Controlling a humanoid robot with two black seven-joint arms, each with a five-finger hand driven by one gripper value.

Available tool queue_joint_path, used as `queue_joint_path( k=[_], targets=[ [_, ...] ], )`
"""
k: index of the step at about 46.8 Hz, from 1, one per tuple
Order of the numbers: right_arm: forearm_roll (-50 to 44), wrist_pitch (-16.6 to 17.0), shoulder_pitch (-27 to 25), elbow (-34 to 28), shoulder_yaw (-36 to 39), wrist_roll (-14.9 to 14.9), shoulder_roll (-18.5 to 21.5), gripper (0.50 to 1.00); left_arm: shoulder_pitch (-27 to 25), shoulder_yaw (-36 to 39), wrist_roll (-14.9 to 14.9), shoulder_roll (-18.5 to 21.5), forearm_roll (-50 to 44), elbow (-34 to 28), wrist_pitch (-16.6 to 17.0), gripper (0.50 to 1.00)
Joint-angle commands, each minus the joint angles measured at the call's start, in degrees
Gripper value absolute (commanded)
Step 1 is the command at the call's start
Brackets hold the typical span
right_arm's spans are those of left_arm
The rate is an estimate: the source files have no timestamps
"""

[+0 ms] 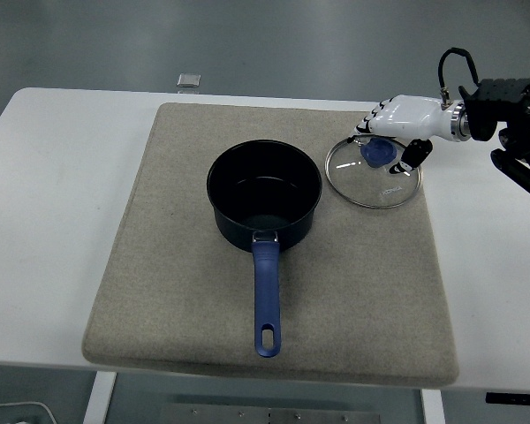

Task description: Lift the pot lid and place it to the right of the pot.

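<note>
A dark blue pot (263, 196) with a long blue handle (266, 299) stands open on the grey mat (177, 291). The glass pot lid (396, 187) lies flat on the mat just right of the pot, its blue knob (377, 153) pointing up. My right hand (387, 146), white with black fingertips, reaches in from the right edge and sits over the knob. Its fingers are held open, nearly straight, on the knob's far side and the thumb is at the near right. The left arm is out of view.
The mat covers most of the white table (53, 221). A small grey square object (189, 80) lies at the table's far edge. The right arm's black forearm (512, 110) hangs over the table's right side.
</note>
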Motion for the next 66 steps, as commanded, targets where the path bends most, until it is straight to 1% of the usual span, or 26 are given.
queue_joint_path(
  k=[1, 8, 15, 34, 43, 48, 55, 66],
  targets=[
    [-0.03, 0.07, 0.30, 0.00, -0.09, 0.00, -0.15, 0.895, 0.00, -0.01, 0.00, 0.00, 0.00, 0.00, -0.01, 1.000],
    [-0.03, 0.15, 0.66, 0.00, -0.17, 0.00, -1.12, 0.895, 0.00, -0.01, 0.09, 0.00, 0.00, 0.00, -0.01, 1.000],
    [-0.03, 0.15, 0.83, -0.09, -0.26, 0.00, -1.20, 0.895, 0.09, -0.01, 0.00, 0.00, 0.00, 0.00, -0.01, 1.000],
    [0.15, 1.38, 3.99, 0.00, -0.35, 0.00, -2.35, 0.895, 0.00, -0.01, 0.00, 0.00, 0.00, 0.00, 0.08, 1.000],
    [2.34, 1.30, 6.10, -0.09, 0.26, 0.00, -2.26, 0.897, 0.00, -0.01, 0.09, 0.00, 0.00, 0.00, 0.08, 1.000],
    [5.41, 1.03, 6.89, -0.18, 0.27, 0.00, -1.73, 0.897, 0.00, -0.01, 0.00, 0.00, 0.00, 0.00, 0.08, 1.000],
    [11.21, -0.02, 7.16, -0.18, 0.79, 0.00, -1.03, 0.897, 0.00, -0.01, 0.00, 0.00, 0.00, 0.00, -0.01, 1.000],
    [19.47, -4.32, 7.16, -0.27, 3.95, 0.00, 1.08, 0.897, 0.00, -0.01, 0.00, 0.00, 0.00, 0.00, 0.08, 1.000]
  ],
)
